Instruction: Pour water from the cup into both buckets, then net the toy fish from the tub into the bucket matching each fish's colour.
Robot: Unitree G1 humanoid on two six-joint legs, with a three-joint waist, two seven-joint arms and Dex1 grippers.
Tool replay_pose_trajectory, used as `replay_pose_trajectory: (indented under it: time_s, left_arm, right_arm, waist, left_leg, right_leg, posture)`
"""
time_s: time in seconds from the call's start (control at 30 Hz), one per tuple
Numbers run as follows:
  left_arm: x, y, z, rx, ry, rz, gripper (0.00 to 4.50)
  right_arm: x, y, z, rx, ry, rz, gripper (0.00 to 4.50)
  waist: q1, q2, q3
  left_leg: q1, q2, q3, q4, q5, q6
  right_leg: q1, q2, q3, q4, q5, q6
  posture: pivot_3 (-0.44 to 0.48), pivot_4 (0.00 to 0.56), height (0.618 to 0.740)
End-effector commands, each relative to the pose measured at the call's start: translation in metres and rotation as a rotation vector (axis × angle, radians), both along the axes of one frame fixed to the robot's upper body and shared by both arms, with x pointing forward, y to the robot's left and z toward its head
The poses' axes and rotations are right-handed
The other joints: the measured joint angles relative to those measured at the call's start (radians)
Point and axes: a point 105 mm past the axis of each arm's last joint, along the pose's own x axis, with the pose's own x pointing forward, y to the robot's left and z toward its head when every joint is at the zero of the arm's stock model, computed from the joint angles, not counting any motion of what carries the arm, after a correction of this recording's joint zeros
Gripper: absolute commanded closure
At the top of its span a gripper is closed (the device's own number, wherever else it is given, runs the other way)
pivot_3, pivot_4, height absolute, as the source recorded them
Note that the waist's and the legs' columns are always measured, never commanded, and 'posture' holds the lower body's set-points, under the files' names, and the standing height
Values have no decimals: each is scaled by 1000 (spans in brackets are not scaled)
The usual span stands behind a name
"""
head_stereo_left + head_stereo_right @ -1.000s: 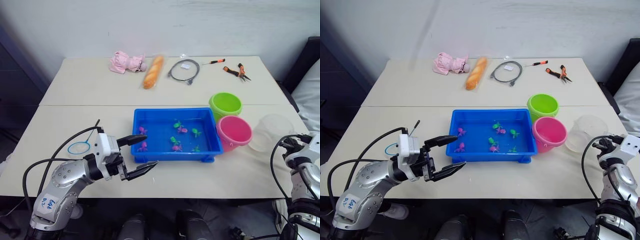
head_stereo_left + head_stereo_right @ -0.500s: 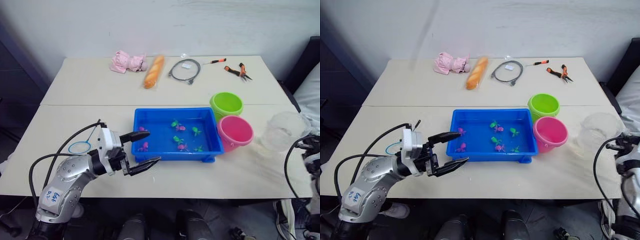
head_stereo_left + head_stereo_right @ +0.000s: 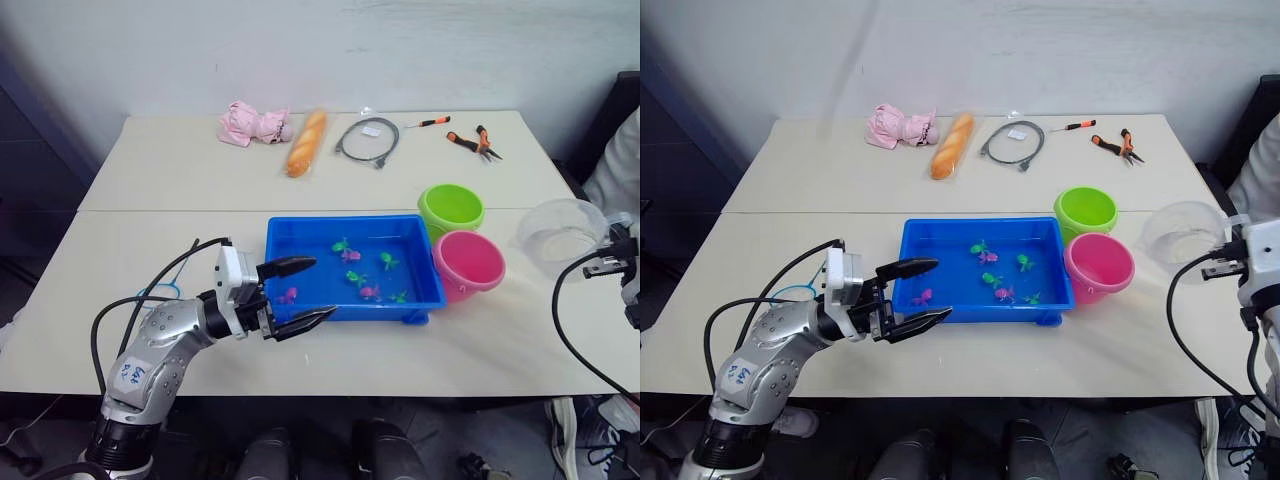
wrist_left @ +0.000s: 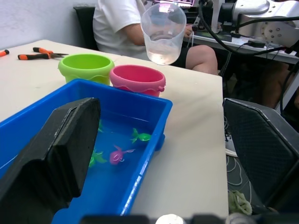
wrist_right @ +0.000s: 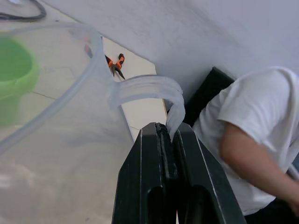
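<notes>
The clear cup (image 3: pixel 560 228) hangs in the air to the right of the pink bucket (image 3: pixel 468 262), upright, with a little water in its bottom (image 4: pixel 162 32). My right gripper (image 5: pixel 163 128) is shut on the cup's handle. The lime green bucket (image 3: pixel 452 208) stands just behind the pink one. Both buckets touch the blue tub's (image 3: pixel 300 225) right end. Several pink and green toy fish (image 3: pixel 370 292) float in the tub. My left gripper (image 3: pixel 322 288) is open and empty at the tub's near left corner. The net (image 3: pixel 792 292) lies on the table, partly hidden behind my left arm.
At the table's far side lie a pink cloth toy (image 3: pixel 252 123), a bread loaf (image 3: pixel 306 142), a coiled grey cable (image 3: pixel 367 138), a small screwdriver (image 3: pixel 432 122) and orange pliers (image 3: pixel 472 142). A person in a white shirt (image 5: pixel 252 135) sits off the table's right end.
My right gripper has lifted the cup off the table to above bucket height. My left arm has moved right, up to the tub's corner. The fish have drifted a little.
</notes>
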Motion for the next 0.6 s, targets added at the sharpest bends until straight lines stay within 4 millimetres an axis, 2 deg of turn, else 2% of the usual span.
replay_pose_trajectory:
  time_s: [0.03, 0.17, 0.6]
  left_arm:
    - [-5, -5, 4, -3, -37, -26, 0]
    - [-6, -6, 2, -4, -37, -21, 0]
    - [-5, -7, 3, -10, -48, -7, 0]
  right_arm:
    - [-1, 9, 25, -136, -62, 3, 4474]
    - [4, 19, 31, -254, -54, 12, 4474]
    - [10, 31, 36, -393, -68, 29, 4474]
  waist:
    - [0, 0, 0]
    - [-1, 0, 0]
    - [0, -1, 1]
  left_leg:
    - [0, 0, 0, 0, 0, 0]
    - [0, 0, 0, 0, 0, 0]
    - [0, 0, 0, 0, 0, 0]
  right_leg:
    - [0, 0, 0, 0, 0, 0]
    - [0, 0, 0, -1, 0, 0]
    - [0, 0, 0, -1, 0, 0]
  posture:
    - [0, 150, 738]
    - [0, 150, 738]
    - [0, 150, 738]
